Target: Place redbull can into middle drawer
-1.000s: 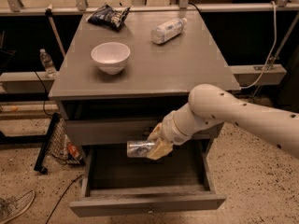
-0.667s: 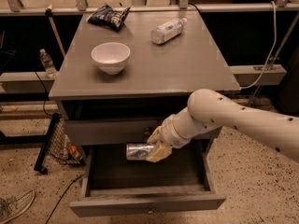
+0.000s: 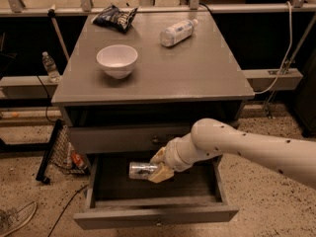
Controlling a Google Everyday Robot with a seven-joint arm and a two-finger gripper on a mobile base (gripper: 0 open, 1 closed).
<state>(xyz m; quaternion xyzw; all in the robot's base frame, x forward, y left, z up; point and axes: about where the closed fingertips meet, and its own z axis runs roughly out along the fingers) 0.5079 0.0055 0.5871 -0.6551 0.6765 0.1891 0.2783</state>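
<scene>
Gripper (image 3: 159, 171) is clamped on the redbull can (image 3: 139, 170), which lies on its side over the dark floor of the open middle drawer (image 3: 155, 216). Whether the can touches that floor cannot be told. On the counter (image 3: 207, 73) stand a white bowl (image 3: 117, 59), a clear bottle (image 3: 177, 32) lying flat, and a dark snack bag (image 3: 116, 18).

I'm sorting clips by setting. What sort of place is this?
Probably a robotics lab, not a home: speckled hard floor, a dangling white cable, a metal rail behind the grey cabinet, and the gripper holding the redbull can over the open middle drawer.
</scene>
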